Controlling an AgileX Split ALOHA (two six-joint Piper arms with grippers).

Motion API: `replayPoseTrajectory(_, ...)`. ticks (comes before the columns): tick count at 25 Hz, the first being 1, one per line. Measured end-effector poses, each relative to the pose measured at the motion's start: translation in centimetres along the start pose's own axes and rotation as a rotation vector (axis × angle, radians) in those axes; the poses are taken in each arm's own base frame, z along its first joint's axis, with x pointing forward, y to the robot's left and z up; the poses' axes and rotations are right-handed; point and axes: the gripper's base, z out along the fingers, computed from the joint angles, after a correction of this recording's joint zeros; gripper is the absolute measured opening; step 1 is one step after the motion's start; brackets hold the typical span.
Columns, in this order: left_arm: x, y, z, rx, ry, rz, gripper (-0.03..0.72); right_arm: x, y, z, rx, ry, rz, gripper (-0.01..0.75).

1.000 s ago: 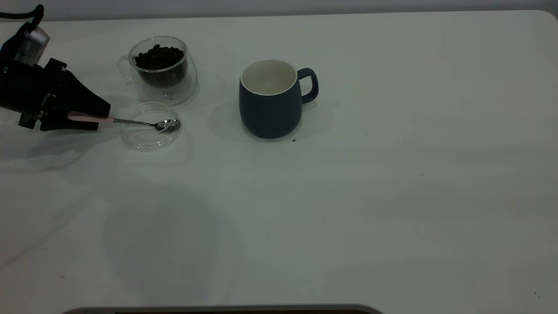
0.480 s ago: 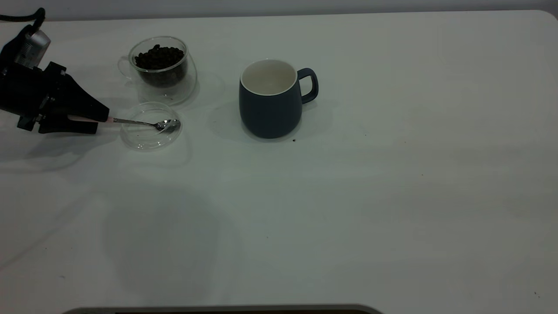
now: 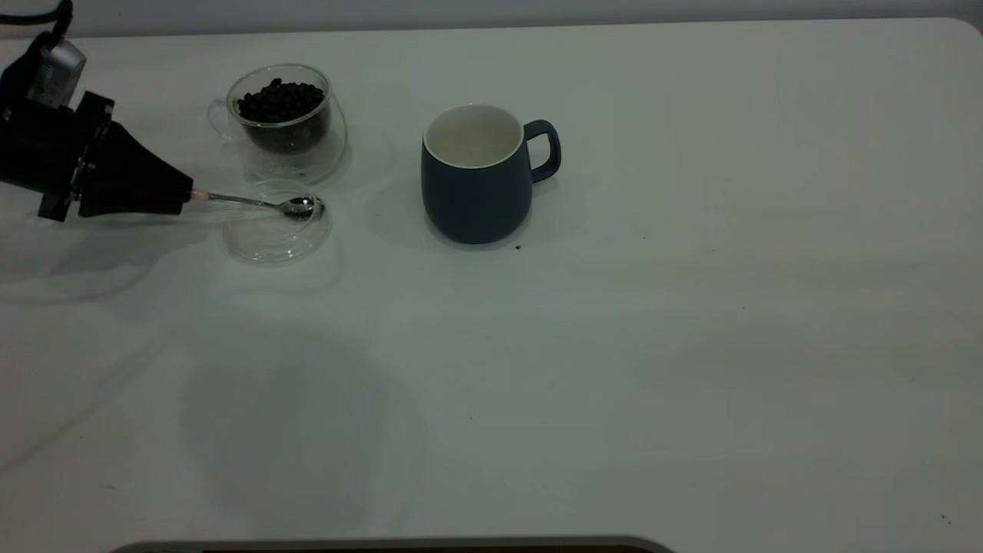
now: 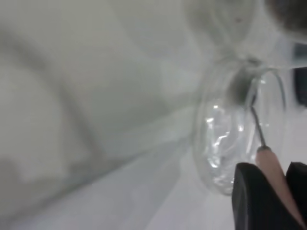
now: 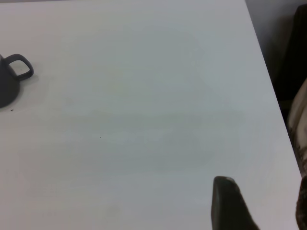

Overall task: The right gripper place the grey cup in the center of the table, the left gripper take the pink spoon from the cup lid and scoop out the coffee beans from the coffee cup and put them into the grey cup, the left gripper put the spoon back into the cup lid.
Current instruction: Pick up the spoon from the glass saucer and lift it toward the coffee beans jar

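My left gripper (image 3: 187, 197) at the table's far left is shut on the pink spoon (image 3: 253, 202), whose handle is almost hidden between the fingers. The metal bowl hovers over the far rim of the clear cup lid (image 3: 276, 236). In the left wrist view the pink handle (image 4: 269, 165) sits between the black fingers (image 4: 249, 191), with the lid (image 4: 223, 139) beyond. The coffee cup (image 3: 296, 146) with coffee beans (image 3: 280, 100) stands just behind the lid. The grey cup (image 3: 476, 192) stands upright mid-table, its inside white and bare. My right gripper (image 5: 268, 191) is open and empty, away from the cup (image 5: 8, 84).
The white table (image 3: 614, 346) has a few dark specks, one right by the grey cup's base (image 3: 517, 247). The table's right edge and dark background show in the right wrist view (image 5: 283, 72).
My left gripper closed over the pink handle and tilted up. The spoon bowl rose and moved toward the lid's far rim. The lid shifted slightly right.
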Motion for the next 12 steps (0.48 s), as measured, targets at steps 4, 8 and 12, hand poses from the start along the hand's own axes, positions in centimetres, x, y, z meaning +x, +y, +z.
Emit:
replayPoseTrajectory(4, 0.06, -0.27, 0.00, 0.029, 0.006, -0.003, 0.134, 0.00, 0.00, 0.00, 0.000, 0.000, 0.000, 0.372)
replayPoseTrajectory(8, 0.13, -0.36, -0.01, 0.040, 0.014, -0.001, 0.134, 0.00, 0.00, 0.00, 0.000, 0.000, 0.000, 0.372)
replayPoseTrajectory(12, 0.13, -0.65, -0.22, 0.046, 0.028, 0.014, 0.130, 0.00, 0.00, 0.00, 0.000, 0.000, 0.000, 0.372)
